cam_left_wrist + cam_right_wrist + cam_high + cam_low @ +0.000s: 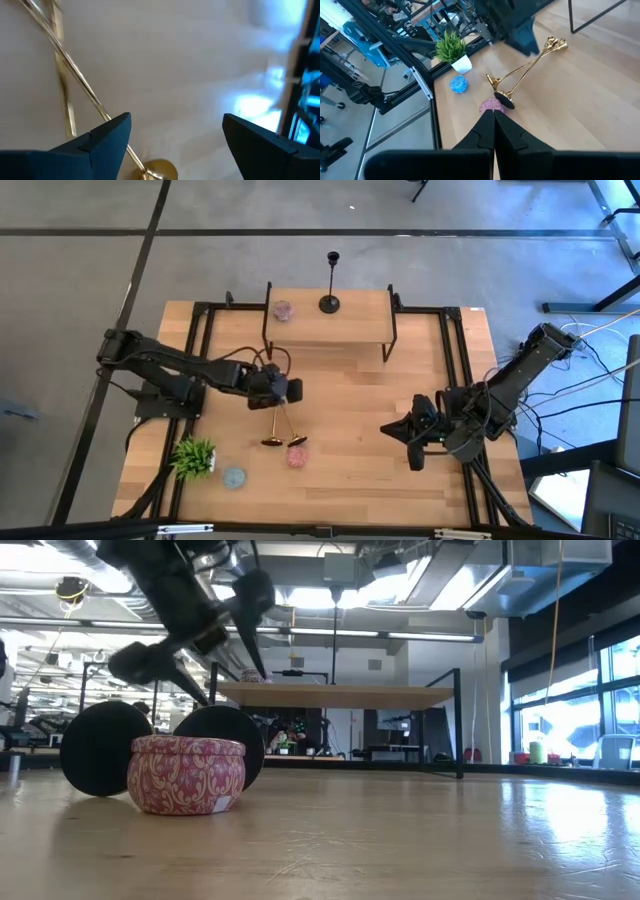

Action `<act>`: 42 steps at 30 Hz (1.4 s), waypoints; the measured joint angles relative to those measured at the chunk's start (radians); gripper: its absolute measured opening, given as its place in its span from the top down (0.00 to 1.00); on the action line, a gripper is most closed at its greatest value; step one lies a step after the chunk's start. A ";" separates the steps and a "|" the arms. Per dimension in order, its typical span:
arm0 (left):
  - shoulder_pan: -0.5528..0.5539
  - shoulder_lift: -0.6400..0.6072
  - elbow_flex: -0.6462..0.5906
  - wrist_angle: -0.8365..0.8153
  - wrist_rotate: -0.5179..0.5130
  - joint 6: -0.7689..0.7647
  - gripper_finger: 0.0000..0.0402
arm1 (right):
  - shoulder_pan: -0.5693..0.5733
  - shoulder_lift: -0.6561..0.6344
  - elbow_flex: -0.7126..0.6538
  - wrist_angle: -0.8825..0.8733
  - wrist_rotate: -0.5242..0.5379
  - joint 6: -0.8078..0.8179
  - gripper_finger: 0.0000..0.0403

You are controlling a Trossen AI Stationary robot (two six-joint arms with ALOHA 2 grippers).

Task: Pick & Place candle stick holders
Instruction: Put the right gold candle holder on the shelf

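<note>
Nearest the table's front edge stand a small green plant (194,457) in a white pot and a blue round object (234,477). Just beyond them a pink patterned tin (186,774) sits on the light wooden table (350,450), with the round bases of two gold candlesticks (281,423) beside it. Both gold candlesticks lie on their sides, stems crossing, cup ends towards the middle of the table. The left gripper (284,389) hangs over those cup ends, fingers (100,142) spread wide and holding nothing. On the other side of the table the right gripper (405,436) waits above bare wood, its fingers pressed together and empty.

Farther back a low wooden shelf (340,320) on thin black legs stands on the table, with a second pink tin (283,310) on its top. The black candlestick (330,280) stands upright at the shelf's rear edge.

Beyond the table lie grey floor, exposed ceiling ducts, workbenches and tall windows.
</note>
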 joint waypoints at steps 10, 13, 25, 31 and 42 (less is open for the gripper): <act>-0.072 0.066 0.000 0.042 0.095 0.016 0.36 | 0.000 0.000 0.000 0.003 -0.008 -0.001 1.00; -0.075 0.066 0.000 0.040 0.157 0.068 0.37 | 0.000 0.000 0.000 0.000 -0.009 -0.001 1.00; -0.029 0.095 0.002 0.002 0.152 0.086 0.35 | -0.039 0.000 0.000 -0.001 -0.006 -0.002 1.00; -0.027 0.120 0.001 0.000 0.169 0.094 0.35 | -0.041 0.000 0.001 0.009 -0.023 -0.002 1.00; -0.026 0.160 0.001 0.009 0.172 0.095 0.35 | -0.041 0.000 0.001 0.020 -0.026 -0.002 1.00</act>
